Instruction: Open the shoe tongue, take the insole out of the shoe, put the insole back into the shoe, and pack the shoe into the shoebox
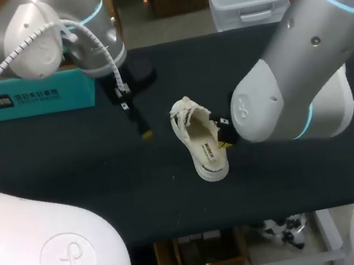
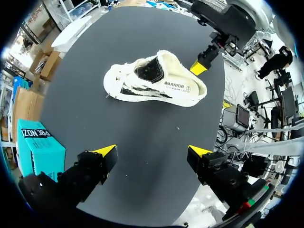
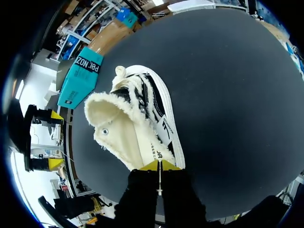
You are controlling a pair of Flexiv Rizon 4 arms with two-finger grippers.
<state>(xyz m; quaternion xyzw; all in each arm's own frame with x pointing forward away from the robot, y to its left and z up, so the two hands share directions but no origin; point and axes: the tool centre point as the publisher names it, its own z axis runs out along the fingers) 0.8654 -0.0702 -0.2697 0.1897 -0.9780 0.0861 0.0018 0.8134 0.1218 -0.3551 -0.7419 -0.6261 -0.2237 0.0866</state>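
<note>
Okay, going across the table from the left:

1. The shoebox (image 1: 29,99) is a teal cardboard carton with sharp corners. It sits at the far left of the matte black table (image 1: 68,171). My left arm covers its top edge in the head view, so I can't see whether it has a lid on.
2. The left gripper (image 2: 152,152) hangs over bare table between the box and the shoe. Its fingers are spread wide with nothing between them, and they're not touching anything. They're chunky black blocks ending in wedge-shaped yellow tips.
3. The shoe (image 1: 199,144) sits near the middle of the table, well apart from the box. It's a cream canvas sneaker with a smooth pale rubber sole, black stripes down the side and a fuzzy fleece lining. The opening faces up and the floppy tongue is bunched toward the toe. The insole (image 1: 209,151) is inside, flat and printed, and its front end disappears under the tongue.
4. The right gripper (image 3: 159,165) is right at the heel-side rim of the shoe. Its yellow tips are pressed together with only a hairline between them. They look to be against the rim, but I can't tell whether any fabric is pinched. In the head view my right arm's big grey elbow hides most of this gripper.
</note>
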